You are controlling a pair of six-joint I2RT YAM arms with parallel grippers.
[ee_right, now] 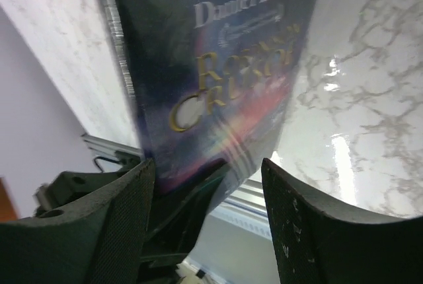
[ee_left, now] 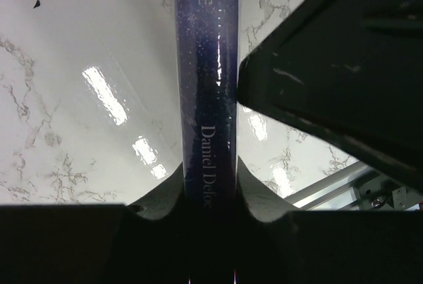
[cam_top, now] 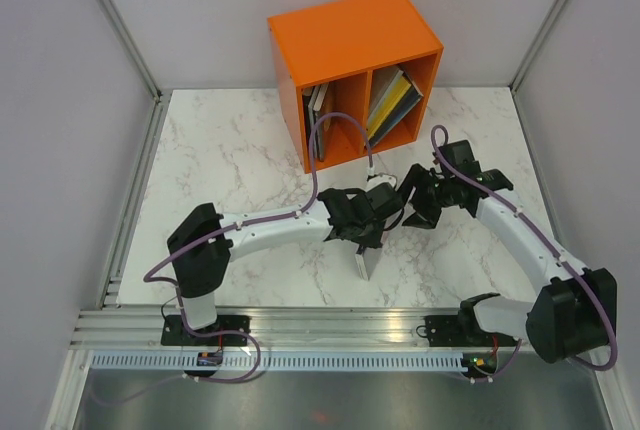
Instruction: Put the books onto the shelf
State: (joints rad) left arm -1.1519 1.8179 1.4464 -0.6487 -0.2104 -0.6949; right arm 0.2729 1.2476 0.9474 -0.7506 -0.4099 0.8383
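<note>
A purple-galaxy book [ee_left: 208, 66] with "Daniel Defoe" on its spine stands on edge over the marble table, and my left gripper [ee_left: 209, 178] is shut on its spine. From above, that book [cam_top: 366, 263] shows as a thin wedge below the left gripper [cam_top: 367, 222]. My right gripper [cam_top: 415, 210] hangs just to its right, open. In the right wrist view the cover [ee_right: 225, 66] faces the open right gripper [ee_right: 208, 185], apart from both fingers. The orange shelf [cam_top: 345, 35] stands at the back with books in its left [cam_top: 318, 115] and right [cam_top: 392, 102] compartments.
The right gripper's black body [ee_left: 344, 66] fills the upper right of the left wrist view, close to the held book. White walls enclose the marble table [cam_top: 230, 160] on three sides. An aluminium rail [cam_top: 330, 325] runs along the near edge by the arm bases.
</note>
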